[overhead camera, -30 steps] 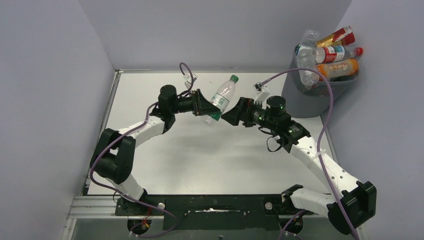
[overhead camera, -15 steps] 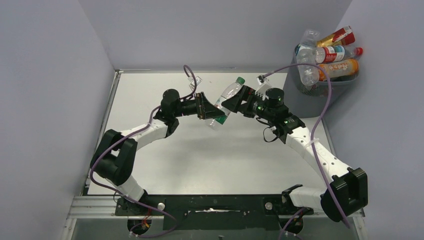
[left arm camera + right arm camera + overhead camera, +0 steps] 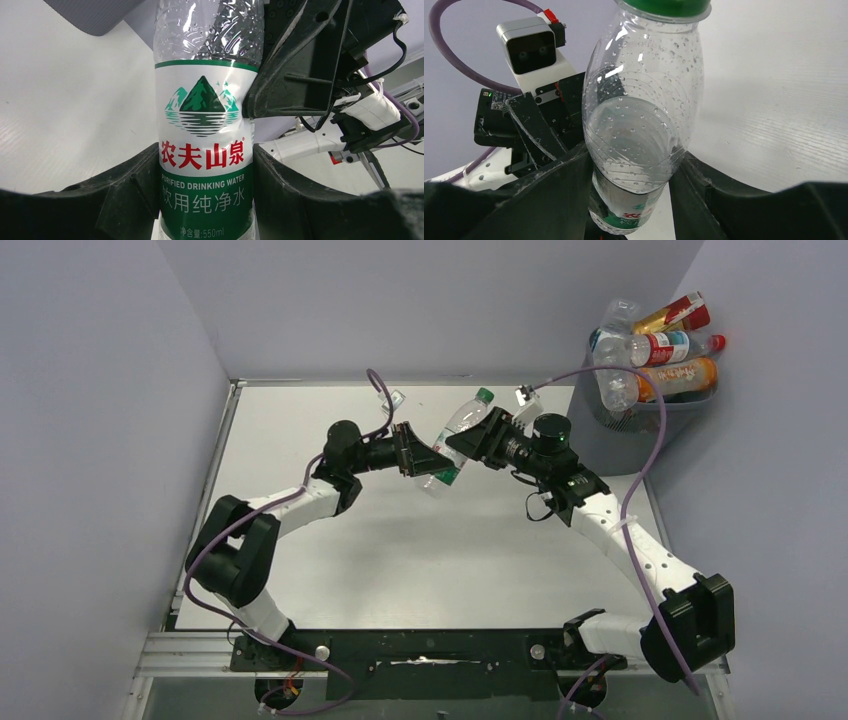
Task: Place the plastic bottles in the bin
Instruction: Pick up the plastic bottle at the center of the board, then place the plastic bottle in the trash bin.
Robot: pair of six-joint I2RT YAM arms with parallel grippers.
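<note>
Over the worktop (image 3: pixel 400 560), the left tool (image 3: pixel 436 462) clenches a green-labelled water bottle (image 3: pixel 202 125) low down, while the right tool (image 3: pixel 462 437) straddles its upper half, grip impossible to tell.

Plain pale lavender walls (image 3: pixel 400 300) enclose a white rectangular tabletop (image 3: pixel 450 560) edged by a silver aluminium rail (image 3: pixel 190 650), evenly lit.

Clear plastic water bottle (image 3: pixel 456 437) (image 3: pixel 204 145) (image 3: pixel 642 120): bore a green cap, a white label with green mountain emblem and red characters, and a green lower band with white lettering.
Dark grey mesh bin (image 3: pixel 600 445): held an orange bottle (image 3: pixel 680 377), a red-labelled clear bottle (image 3: pixel 662 348) and a yellow-and-red bottle (image 3: pixel 676 313).
Purple cables (image 3: pixel 661 435).
White tabletop (image 3: pixel 400 560).
</note>
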